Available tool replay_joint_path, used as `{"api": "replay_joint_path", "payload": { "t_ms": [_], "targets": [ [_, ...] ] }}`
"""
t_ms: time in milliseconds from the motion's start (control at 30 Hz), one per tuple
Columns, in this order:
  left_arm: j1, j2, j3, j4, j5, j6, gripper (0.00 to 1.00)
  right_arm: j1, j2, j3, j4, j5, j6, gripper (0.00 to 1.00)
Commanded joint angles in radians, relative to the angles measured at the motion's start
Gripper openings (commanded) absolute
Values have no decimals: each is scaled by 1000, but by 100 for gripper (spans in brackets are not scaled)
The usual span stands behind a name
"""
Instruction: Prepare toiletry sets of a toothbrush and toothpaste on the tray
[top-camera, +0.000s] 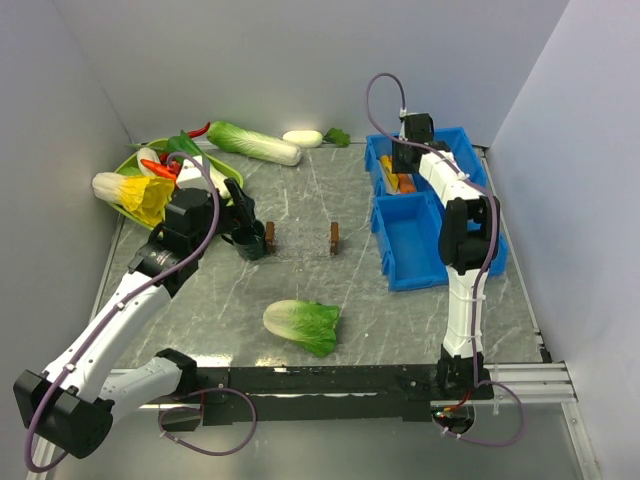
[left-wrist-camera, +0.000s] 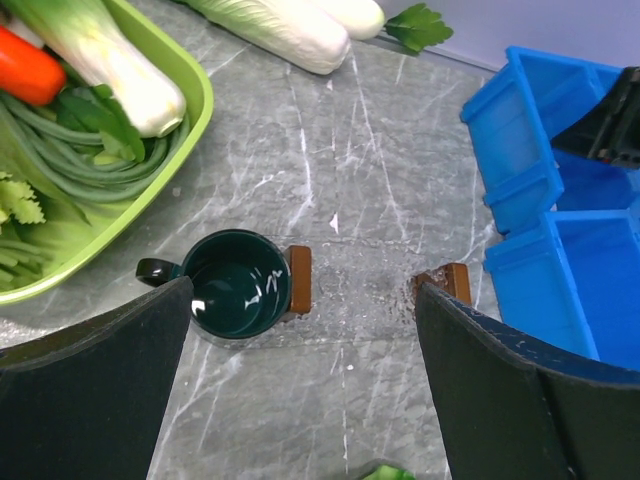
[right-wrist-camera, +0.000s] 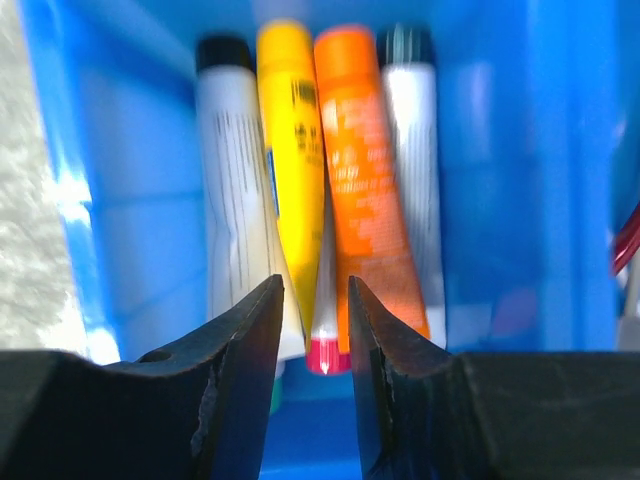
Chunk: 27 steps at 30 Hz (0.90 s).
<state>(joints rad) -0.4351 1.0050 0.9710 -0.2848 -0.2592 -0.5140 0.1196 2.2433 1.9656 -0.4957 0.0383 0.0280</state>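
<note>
The right gripper (right-wrist-camera: 315, 285) is narrowed but not clamped, its jaws over the end of the yellow toothpaste (right-wrist-camera: 290, 150) beside the orange toothpaste (right-wrist-camera: 365, 170) in the blue bin (right-wrist-camera: 130, 200). The left gripper (left-wrist-camera: 303, 290) gapes wide and empty over a dark green mug (left-wrist-camera: 235, 285).

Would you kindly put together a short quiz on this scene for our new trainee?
1. True or false: the left gripper stands open and holds nothing.
2. Which colours are the two middle plastic toothpaste tubes in the blue plastic bin below the right gripper? A) green and purple B) yellow and orange C) black and brown
3. How many small brown rectangular blocks stand on the grey marbled table?
Key: 1 true; 2 B; 3 two.
</note>
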Motion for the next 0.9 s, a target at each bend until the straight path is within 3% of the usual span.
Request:
{"api": "replay_joint_path", "payload": {
  "t_ms": [0, 633, 800, 867],
  "targets": [
    [2, -16, 37, -7, -41, -27, 96, -24, 30, 56, 0, -58, -19, 39],
    [2, -52, 15, -14, -66, -57, 97, -31, 78, 110, -95, -77, -19, 44],
    [2, -54, 20, -63, -61, -70, 96, -34, 90, 130, -95, -104, -57, 30],
    [2, -57, 23, -86, -67, -72, 96, -35, 93, 125, -93, -120, -66, 17]
  ]
}}
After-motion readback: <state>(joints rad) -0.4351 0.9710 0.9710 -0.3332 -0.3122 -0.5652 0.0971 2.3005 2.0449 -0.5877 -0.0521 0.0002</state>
